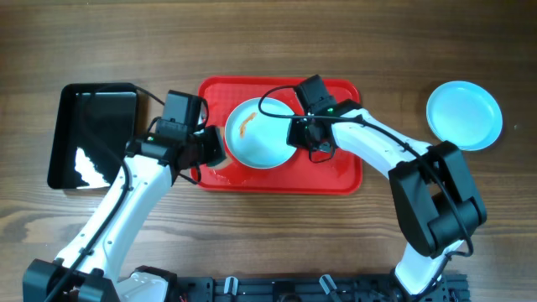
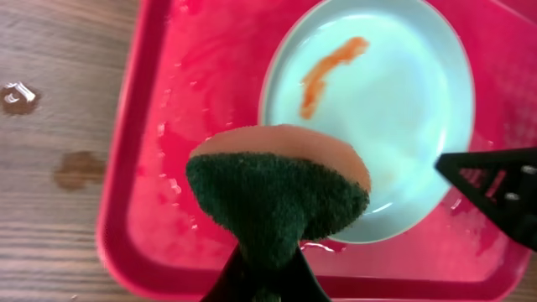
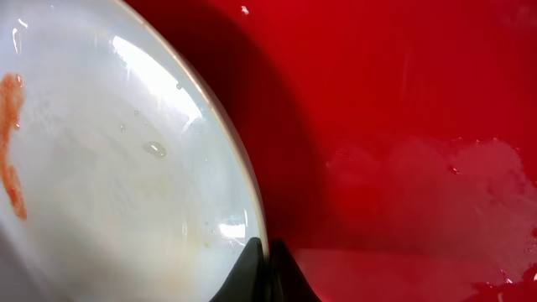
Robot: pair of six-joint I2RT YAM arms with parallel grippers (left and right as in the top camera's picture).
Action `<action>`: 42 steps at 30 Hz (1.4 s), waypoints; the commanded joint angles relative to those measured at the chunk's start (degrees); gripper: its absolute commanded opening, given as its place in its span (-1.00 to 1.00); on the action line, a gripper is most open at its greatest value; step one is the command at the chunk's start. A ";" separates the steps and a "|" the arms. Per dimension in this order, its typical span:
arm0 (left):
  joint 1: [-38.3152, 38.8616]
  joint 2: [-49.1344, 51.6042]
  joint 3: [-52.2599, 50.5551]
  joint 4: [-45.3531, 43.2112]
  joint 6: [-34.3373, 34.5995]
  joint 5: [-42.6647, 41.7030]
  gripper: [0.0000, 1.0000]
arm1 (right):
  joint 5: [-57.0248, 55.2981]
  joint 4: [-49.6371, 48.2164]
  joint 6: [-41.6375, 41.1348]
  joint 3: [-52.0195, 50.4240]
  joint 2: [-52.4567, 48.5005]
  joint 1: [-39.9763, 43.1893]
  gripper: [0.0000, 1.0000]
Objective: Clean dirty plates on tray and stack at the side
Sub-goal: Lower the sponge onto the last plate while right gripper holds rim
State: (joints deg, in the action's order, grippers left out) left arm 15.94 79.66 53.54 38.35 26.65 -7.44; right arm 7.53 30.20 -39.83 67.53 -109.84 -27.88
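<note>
- While the left gripper [image 2: 264, 281] hovers over the near left part of the red tray [image 1: 336, 176], its jaws are clamped on a sponge [image 2: 277, 189]. The green scouring side faces the wrist camera, with an orange-brown layer behind it.
- The sponge overlaps the lower left rim of the dirty plate [image 2: 377, 109] in the left wrist view. Whether it touches the plate or the tray I cannot tell.
- The dirty plate is pale mint with a lighter centre and lies flat in the middle of the tray. An orange smear [image 2: 331, 71] streaks its upper left part.
- The right gripper [image 3: 267, 264] is at that plate's right edge. Its jaws are pressed together and pinch the rim, which runs straight into the closed tips in the right wrist view.
- A wet film shines on the tray floor around the plate, and droplets sit along the plate's lower edge.
- A second plate [image 1: 464, 116] is plain pale blue and looks clean. It sits on the wooden tabletop [image 1: 268, 42], well apart from the tray on the right side.
- A glossy black tray [image 1: 92, 138] lies on the tabletop to the left of the red tray.
- Two small wet spots [image 2: 18, 96] mark the wood beside the red tray's left rim.
</note>
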 commanded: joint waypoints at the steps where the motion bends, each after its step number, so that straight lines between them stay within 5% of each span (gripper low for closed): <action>1: 3.54 0.46 -0.70 -3.15 -0.52 -1.29 -0.92 | -2.47 -0.22 3.04 -0.52 -1.38 -1.31 -0.91; 7: 7.08 2.91 -1.79 -7.67 -0.57 -0.85 -0.90 | -2.40 -0.66 5.62 -0.52 -1.38 -1.60 -0.91; 31: 7.04 8.55 -1.79 -13.14 -7.02 7.06 -0.92 | 0.46 -6.23 37.62 -0.52 -1.38 -1.79 -0.91; 42: 7.10 8.79 -1.81 -13.55 -3.43 2.80 -0.92 | 4.07 -6.60 25.40 -0.52 -1.38 -1.79 -0.91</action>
State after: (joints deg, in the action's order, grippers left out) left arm 22.94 87.83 52.21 25.19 21.15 -2.52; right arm 8.38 23.49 -10.35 67.53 -109.84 -29.23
